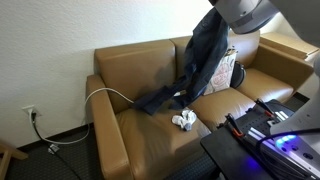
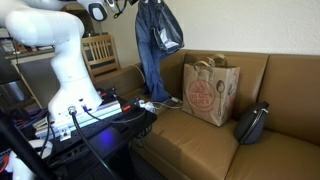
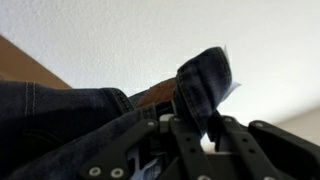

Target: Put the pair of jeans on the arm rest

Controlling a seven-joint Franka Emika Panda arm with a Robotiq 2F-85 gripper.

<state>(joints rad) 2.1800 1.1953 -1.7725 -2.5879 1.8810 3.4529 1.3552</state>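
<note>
The pair of jeans (image 1: pixel 200 60) is blue denim and hangs high over the tan sofa. Its lower end trails on the seat cushion. In both exterior views it dangles from my gripper (image 1: pixel 222 20), and its other side shows in an exterior view (image 2: pixel 155 45). In the wrist view the denim (image 3: pixel 60 120) fills the lower left, and a fold sticks up between my gripper's fingers (image 3: pixel 196 118), which are shut on it. The arm rest (image 1: pixel 106 125) is the padded tan end of the sofa at the left, well away from the gripper and bare.
A small white-grey cloth lump (image 1: pixel 185 121) lies on the seat. A brown paper bag (image 2: pixel 208 88) stands on the sofa, with a black bag (image 2: pixel 252 122) beside it. A white cable (image 1: pixel 105 94) runs over the arm rest's back corner. The robot's table (image 1: pixel 262 140) stands in front.
</note>
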